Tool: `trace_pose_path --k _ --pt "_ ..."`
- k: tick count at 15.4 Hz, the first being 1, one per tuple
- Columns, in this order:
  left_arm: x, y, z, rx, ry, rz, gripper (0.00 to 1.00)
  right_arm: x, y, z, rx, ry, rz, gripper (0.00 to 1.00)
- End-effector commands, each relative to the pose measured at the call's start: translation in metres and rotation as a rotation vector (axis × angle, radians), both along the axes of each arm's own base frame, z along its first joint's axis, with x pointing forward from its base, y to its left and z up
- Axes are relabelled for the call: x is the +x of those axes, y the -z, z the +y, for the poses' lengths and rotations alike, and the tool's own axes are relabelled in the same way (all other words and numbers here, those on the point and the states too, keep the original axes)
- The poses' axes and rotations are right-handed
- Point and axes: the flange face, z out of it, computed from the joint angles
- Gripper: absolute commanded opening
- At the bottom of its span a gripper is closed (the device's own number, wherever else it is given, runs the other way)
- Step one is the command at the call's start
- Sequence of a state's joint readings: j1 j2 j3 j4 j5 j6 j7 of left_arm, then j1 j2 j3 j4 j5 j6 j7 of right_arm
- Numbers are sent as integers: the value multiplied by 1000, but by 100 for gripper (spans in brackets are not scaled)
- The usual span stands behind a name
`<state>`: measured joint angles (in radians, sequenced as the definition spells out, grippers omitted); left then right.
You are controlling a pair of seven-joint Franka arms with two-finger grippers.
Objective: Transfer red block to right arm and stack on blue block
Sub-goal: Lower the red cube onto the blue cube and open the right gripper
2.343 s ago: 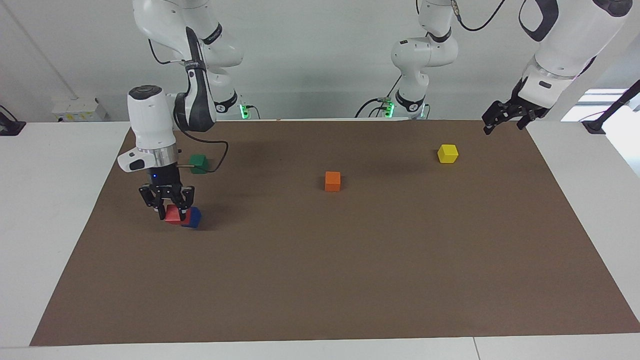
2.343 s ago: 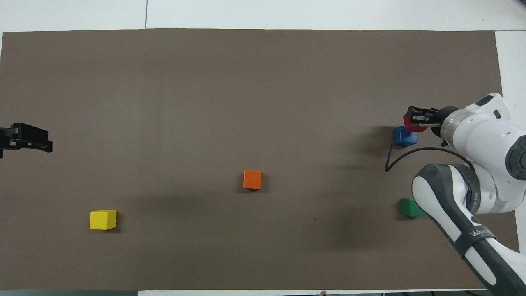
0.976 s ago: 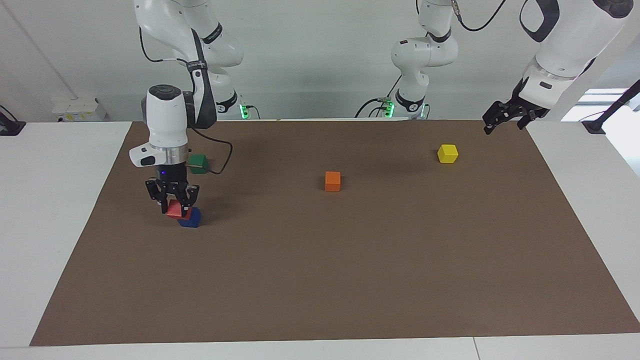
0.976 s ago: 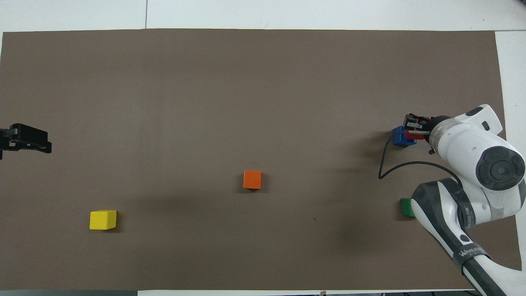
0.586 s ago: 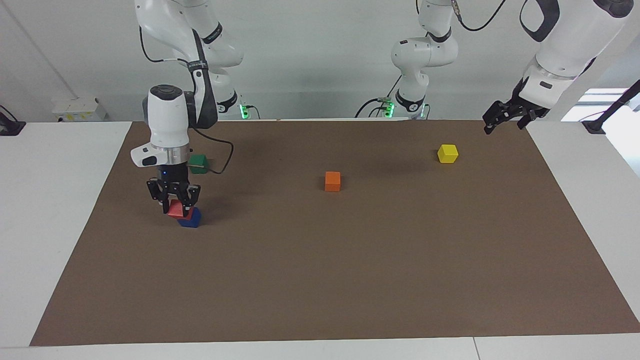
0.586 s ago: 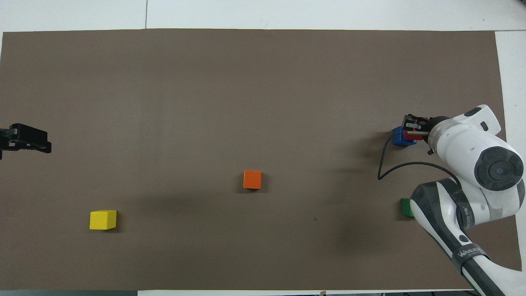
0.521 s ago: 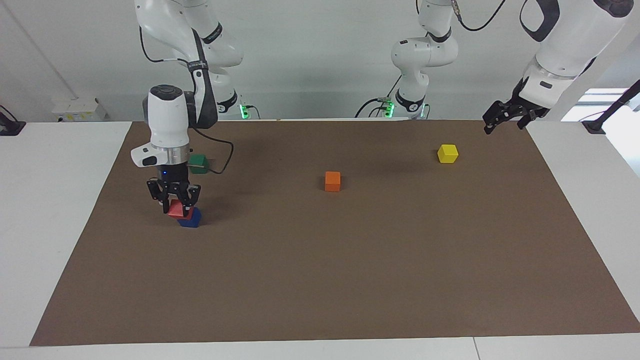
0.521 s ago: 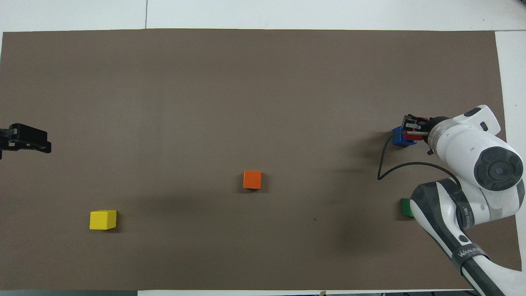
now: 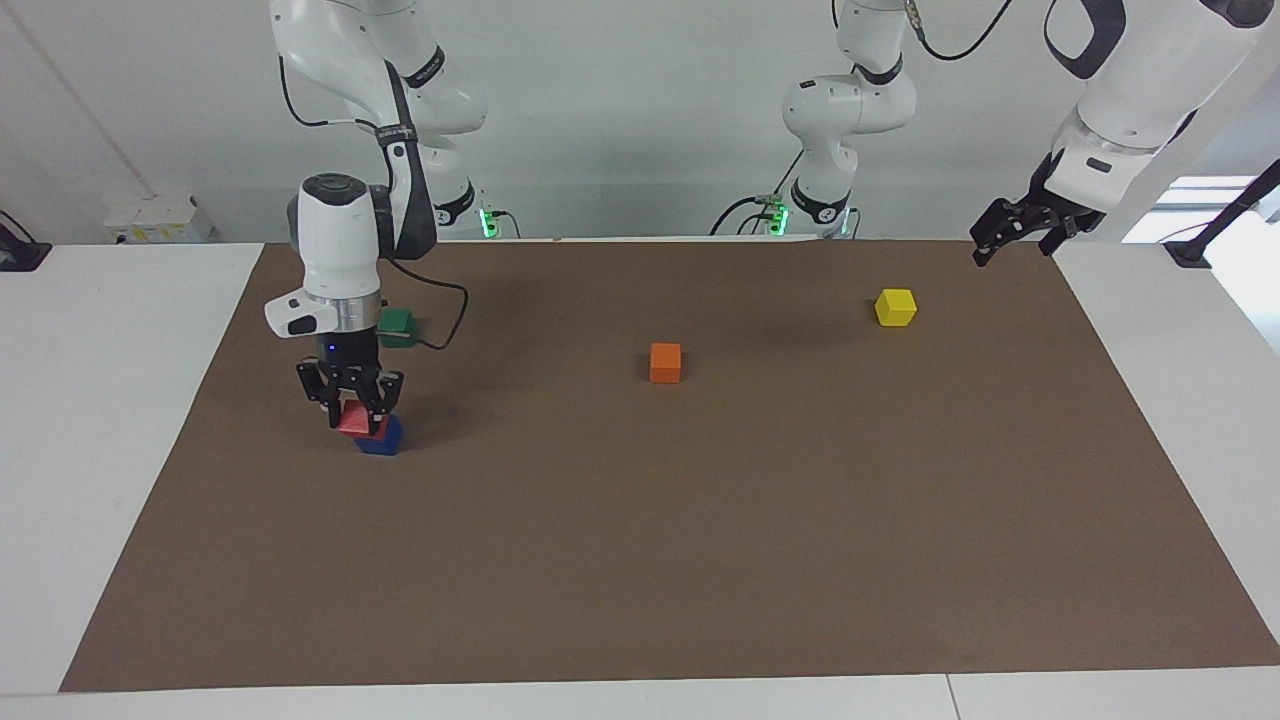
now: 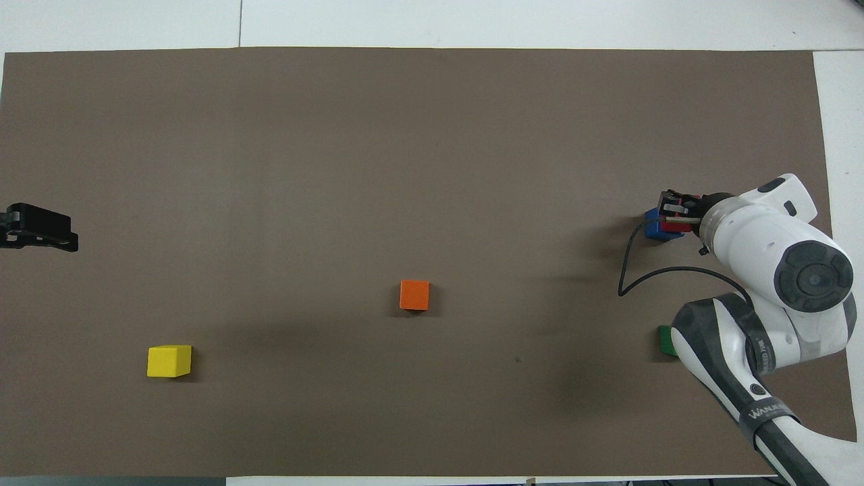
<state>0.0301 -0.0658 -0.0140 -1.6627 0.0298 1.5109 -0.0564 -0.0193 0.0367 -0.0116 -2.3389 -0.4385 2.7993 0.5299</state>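
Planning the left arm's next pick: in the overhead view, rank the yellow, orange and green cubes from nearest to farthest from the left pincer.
1. yellow cube, at the left arm's end, nearest the left pincer.
2. orange cube, mid-table.
3. green cube, at the right arm's end.

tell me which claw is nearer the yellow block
Left. The left claw hangs open over the mat's edge at its own end, close to the yellow block. The right claw is at the other end, shut on the red block over the blue block.

Robotics lab; two white jointed arms bolted at a white table; brown mat with coloured cubes; bare white walls, cabling.
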Motion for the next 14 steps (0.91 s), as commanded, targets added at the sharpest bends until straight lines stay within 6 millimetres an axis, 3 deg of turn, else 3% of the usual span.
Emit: trace_pose_path --k 1,11,14 --pt "-6 -3 1 -3 0 5 100 -1 4 1 0 -3 -15 0" --pt "-6 -3 1 -3 0 5 100 -1 5 0 -2 0 -11 0" --pt "-6 -3 1 -3 0 5 100 -1 5 0 -2 2 -10 50"
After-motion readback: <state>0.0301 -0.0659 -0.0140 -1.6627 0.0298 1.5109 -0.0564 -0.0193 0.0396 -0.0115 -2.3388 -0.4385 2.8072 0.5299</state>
